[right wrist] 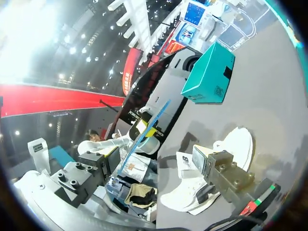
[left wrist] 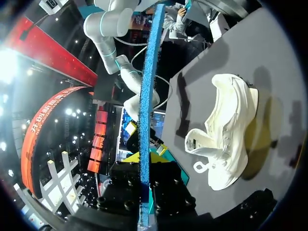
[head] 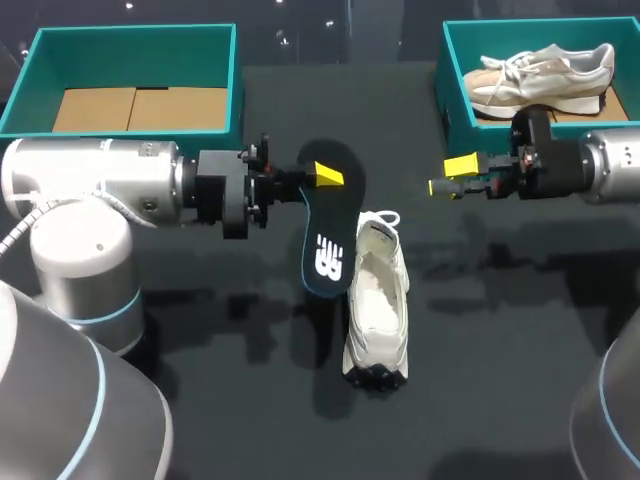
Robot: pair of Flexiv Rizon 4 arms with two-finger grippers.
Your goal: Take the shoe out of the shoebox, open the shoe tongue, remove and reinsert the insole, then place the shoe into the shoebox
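A black insole [head: 325, 250] with a blue edge hangs above the table, toe end gripped by my left gripper [head: 325, 175], which is shut on it. In the left wrist view the insole [left wrist: 144, 96] runs edge-on out from between the gripper's [left wrist: 144, 159] fingers. A white shoe [head: 378, 310] lies on the dark table just right of the insole, opening upward; it is beside the insole in the left wrist view [left wrist: 226, 134]. My right gripper [head: 450, 175] hovers open and empty, up and to the right of the shoe. Its wrist view shows the fingers spread wide [right wrist: 154, 175], with the shoe [right wrist: 236, 144] beyond.
A teal shoebox [head: 447, 90] at the back right holds a second, beige shoe [head: 540, 75]. Another teal box [head: 236, 90] at the back left has cardboard inside. My left arm [head: 100, 190] stretches across the left side of the table.
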